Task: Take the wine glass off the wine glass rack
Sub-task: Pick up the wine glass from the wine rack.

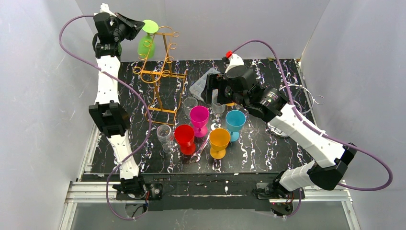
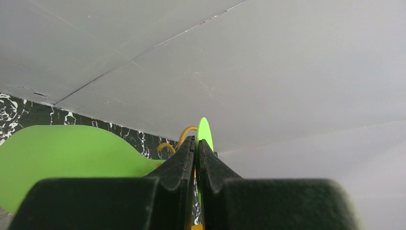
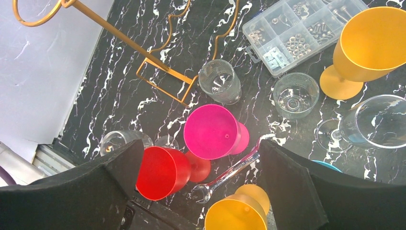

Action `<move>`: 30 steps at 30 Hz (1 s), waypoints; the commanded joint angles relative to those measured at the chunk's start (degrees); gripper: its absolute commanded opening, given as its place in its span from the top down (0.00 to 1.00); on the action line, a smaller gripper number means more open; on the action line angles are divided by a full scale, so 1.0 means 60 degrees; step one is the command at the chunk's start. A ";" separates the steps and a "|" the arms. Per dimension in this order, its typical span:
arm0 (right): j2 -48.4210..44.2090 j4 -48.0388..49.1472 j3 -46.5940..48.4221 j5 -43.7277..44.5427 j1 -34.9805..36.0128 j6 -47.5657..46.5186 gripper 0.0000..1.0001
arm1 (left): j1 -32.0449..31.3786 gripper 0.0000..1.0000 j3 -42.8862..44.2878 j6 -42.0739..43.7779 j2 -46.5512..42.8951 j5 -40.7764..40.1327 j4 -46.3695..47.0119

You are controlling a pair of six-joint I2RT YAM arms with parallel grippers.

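Two grippers, one rack. Gold scrolled-wire wine glass rack [image 1: 163,73]: upright on black, white-veined marble-look tabletop [image 1: 258,148]. Lime-green translucent plastic wine glass [image 1: 146,44]: at the rack's top far-left end, bowl downward, flat round foot uppermost; whether the stem sits in the rack's rail cannot be told. Left gripper [image 1: 140,26]: black padded fingers pinched tight on the thin foot. Right gripper [image 1: 214,91]: spread fully wide, nothing held, right of the rack. Smooth plastic goblets near the rack's base: magenta goblet [image 1: 199,116], red goblet [image 1: 185,136], orange goblet [image 1: 219,140], blue goblet [image 1: 235,120].
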 commanded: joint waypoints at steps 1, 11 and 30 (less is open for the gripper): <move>-0.0374 0.0346 -0.0033 0.0105 -0.0059 0.0091 0.00 | 0.0131 1.00 -0.0002 0.0142 -0.1025 -0.0135 0.0229; -0.0447 0.0303 -0.0070 0.0046 -0.0059 0.0115 0.00 | 0.0266 1.00 0.0152 0.0475 -0.0941 -0.0137 0.0069; -0.0331 0.0214 0.0041 -0.0100 -0.0059 0.0140 0.00 | 0.0297 1.00 0.0272 -0.0021 -0.0130 -0.0052 0.0749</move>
